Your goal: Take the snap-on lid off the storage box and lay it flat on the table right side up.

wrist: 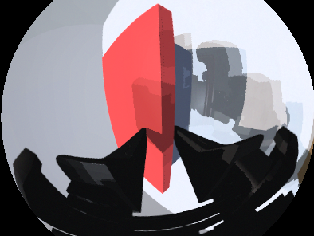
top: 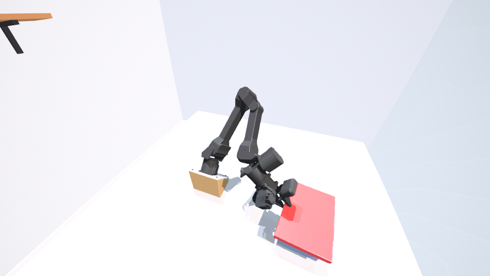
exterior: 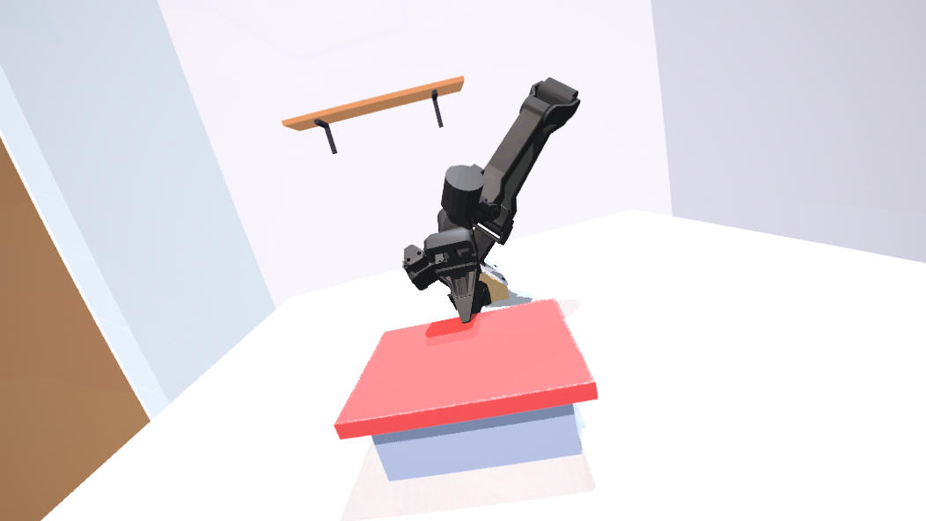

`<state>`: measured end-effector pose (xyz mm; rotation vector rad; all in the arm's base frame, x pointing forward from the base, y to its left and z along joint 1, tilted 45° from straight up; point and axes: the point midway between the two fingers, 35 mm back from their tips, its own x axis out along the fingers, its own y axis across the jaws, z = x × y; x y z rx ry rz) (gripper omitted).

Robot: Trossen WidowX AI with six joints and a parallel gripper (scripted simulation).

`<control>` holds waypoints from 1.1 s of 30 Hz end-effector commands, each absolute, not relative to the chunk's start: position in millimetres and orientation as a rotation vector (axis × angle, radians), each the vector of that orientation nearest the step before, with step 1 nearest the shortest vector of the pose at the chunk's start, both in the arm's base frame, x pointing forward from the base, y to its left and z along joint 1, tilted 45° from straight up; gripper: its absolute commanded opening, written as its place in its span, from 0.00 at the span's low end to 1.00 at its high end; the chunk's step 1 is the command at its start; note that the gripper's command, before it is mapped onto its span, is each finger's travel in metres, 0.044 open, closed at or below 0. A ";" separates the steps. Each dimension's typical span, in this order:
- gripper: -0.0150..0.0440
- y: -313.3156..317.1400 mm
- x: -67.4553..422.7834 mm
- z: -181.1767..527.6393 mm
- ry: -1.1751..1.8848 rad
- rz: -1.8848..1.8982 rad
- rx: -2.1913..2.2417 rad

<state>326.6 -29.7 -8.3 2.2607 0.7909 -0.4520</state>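
Observation:
A flat red lid (top: 308, 223) (exterior: 473, 369) (wrist: 135, 78) sits on a pale blue storage box (exterior: 479, 443) (top: 294, 250). Its far edge looks slightly raised. A darker red shadow (top: 289, 212) (exterior: 446, 326) (wrist: 154, 110) marks the lid's edge nearest the arm. My gripper (top: 287, 205) (exterior: 467, 317) (wrist: 159, 130) is shut on that edge, one finger above the lid and one below. In the wrist view the lid runs edge-on between the two black fingers. The box is mostly hidden under the lid in the top view.
The arm's base stands on a tan block (top: 207, 183) on the white table (top: 119, 223) (exterior: 745, 355). A wooden shelf (exterior: 372, 103) (top: 23, 16) hangs on the wall behind. A brown panel (exterior: 45, 363) stands at the left.

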 end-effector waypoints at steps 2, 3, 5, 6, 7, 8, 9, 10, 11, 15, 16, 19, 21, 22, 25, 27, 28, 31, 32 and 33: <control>0.25 -32.3 326.5 -6.2 0.786 -0.447 2.262; 0.25 -32.4 326.5 -6.0 0.786 -0.447 2.262; 0.25 -32.7 326.4 -5.7 0.786 -0.447 2.262; 0.25 -32.9 326.4 -5.6 0.786 -0.447 2.262; 0.25 -33.0 326.3 -5.4 0.786 -0.447 2.262; 0.25 -33.1 326.3 -5.3 0.786 -0.447 2.262; 0.25 -33.3 326.3 -5.1 0.786 -0.447 2.262; 0.25 -33.4 326.3 -5.0 0.786 -0.447 2.262; 0.25 -33.6 326.3 -4.8 0.786 -0.447 2.262; 0.25 -34.1 326.3 -4.3 0.786 -0.447 2.262; 0.25 -34.3 326.3 -4.1 0.786 -0.447 2.262; 0.25 -34.7 326.3 -3.7 0.786 -0.447 2.262; 0.25 -35.0 326.3 -3.4 0.786 -0.447 2.262; 0.25 -35.2 326.3 -3.3 0.786 -0.447 2.262; 0.25 -35.6 326.2 -2.8 0.786 -0.447 2.262; 0.25 -35.9 326.2 -2.6 0.786 -0.447 2.262; 0.25 -36.0 326.2 -2.4 0.786 -0.447 2.262; 0.25 -36.4 326.2 -2.0 0.786 -0.447 2.262; 0.25 -36.6 326.2 -1.8 0.786 -0.447 2.262; 0.25 -36.7 326.2 -1.7 0.786 -0.447 2.262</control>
